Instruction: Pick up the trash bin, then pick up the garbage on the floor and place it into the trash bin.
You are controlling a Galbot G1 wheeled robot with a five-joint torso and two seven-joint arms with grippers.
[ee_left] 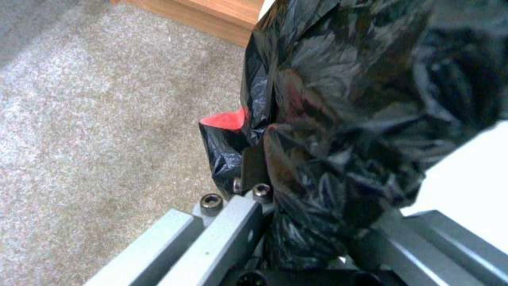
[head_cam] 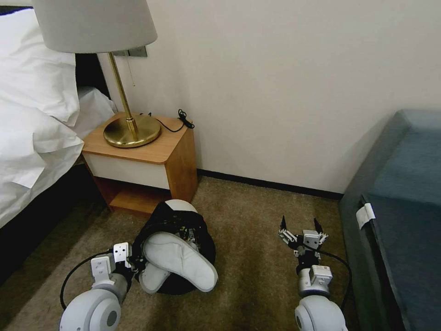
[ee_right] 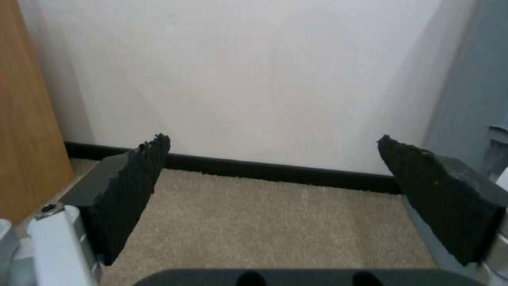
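The trash bin, lined with a crinkly black bag, sits tilted low over the carpet in front of the nightstand. Two white slippers lie across its mouth: a large one sole up, and another under it. My left gripper is shut on the bin's left rim. In the left wrist view the gripper pinches the black bag, and a red scrap shows at the bag's edge. My right gripper hangs open over bare carpet to the right of the bin, its fingers spread wide with nothing between them.
A wooden nightstand with a brass lamp stands just behind the bin. The bed is on the left and a blue-green sofa on the right. The wall and dark baseboard are ahead, with open carpet between.
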